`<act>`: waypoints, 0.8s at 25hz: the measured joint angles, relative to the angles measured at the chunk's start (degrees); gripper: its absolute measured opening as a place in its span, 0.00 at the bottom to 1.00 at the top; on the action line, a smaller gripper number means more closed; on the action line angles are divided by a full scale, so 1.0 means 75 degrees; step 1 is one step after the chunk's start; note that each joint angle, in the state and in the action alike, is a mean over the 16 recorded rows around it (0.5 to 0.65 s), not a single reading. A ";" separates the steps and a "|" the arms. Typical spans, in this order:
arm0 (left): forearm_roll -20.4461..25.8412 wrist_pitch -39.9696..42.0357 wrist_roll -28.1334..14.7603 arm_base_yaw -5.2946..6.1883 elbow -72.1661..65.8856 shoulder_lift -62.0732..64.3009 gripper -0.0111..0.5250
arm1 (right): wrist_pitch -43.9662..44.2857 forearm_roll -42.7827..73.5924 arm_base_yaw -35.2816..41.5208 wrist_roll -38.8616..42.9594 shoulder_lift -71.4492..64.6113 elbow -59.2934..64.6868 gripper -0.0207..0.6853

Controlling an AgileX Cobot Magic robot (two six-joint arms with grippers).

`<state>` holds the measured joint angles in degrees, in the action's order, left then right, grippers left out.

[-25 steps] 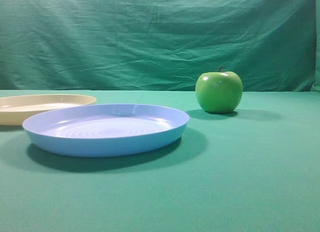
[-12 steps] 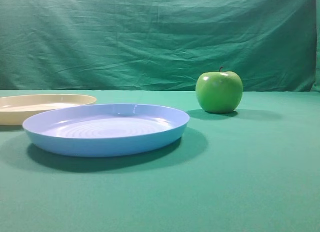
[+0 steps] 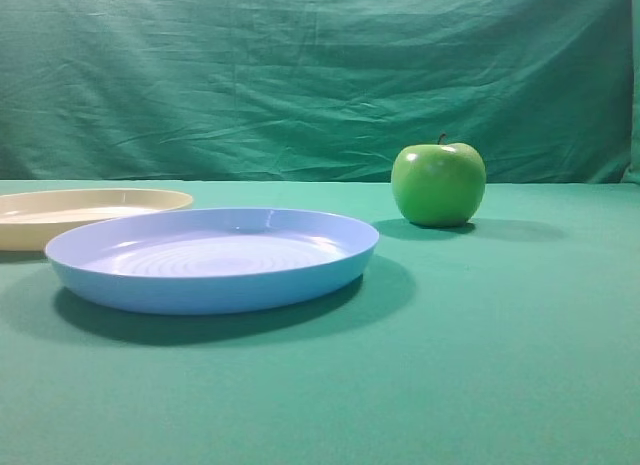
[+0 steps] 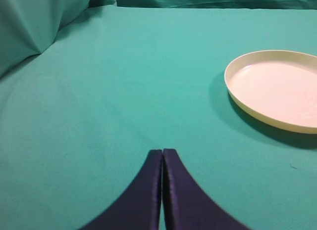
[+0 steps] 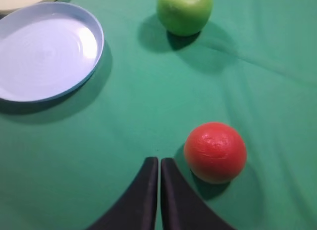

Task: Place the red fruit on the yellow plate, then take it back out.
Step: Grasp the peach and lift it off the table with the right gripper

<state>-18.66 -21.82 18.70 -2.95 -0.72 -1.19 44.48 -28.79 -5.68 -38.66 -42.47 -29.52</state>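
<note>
Nothing had moved across the exterior high pictures: the blue plate, the green apple and the sliver of the yellow plate at the left edge sat exactly where they had a second before, and no arm showed in that view.

From the wrists I read the rest. My left gripper had its fingers pressed together with nothing between them, hanging over bare green cloth, with the yellow plate ahead and to the right, well apart from it and carrying nothing. My right gripper was likewise pinched closed and held nothing. The red fruit lay on the cloth just beside that gripper, a little to the right of the tips, not touching them as far as I could see. The green apple stood further off, beyond it, and the blue plate lay to the upper left.

I judged the task as barely begun: the fruit was not yet picked up, so the grasp, the carry to the yellow plate, the release and the taking back out all remained. The right fingers would have to open first.
</note>
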 joint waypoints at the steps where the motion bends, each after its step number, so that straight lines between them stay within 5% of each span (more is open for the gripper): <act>1: 0.0000 0.0000 0.0000 0.0000 0.0000 0.0000 0.02 | 0.0024 0.0005 -0.0037 -0.0026 -0.0202 -0.0057 0.30; 12: 0.0000 0.0000 0.0000 0.0000 0.0000 0.0000 0.02 | -0.0500 0.0435 -0.0150 0.0632 -0.2430 -0.0278 0.88; 20: 0.0000 0.0000 0.0000 0.0000 0.0000 0.0000 0.02 | -0.1483 0.0794 -0.0150 0.0856 -0.4056 -0.0338 0.94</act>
<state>-18.66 -21.82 18.70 -2.95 -0.72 -1.19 33.36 -22.84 -6.81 -32.24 -72.90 -32.05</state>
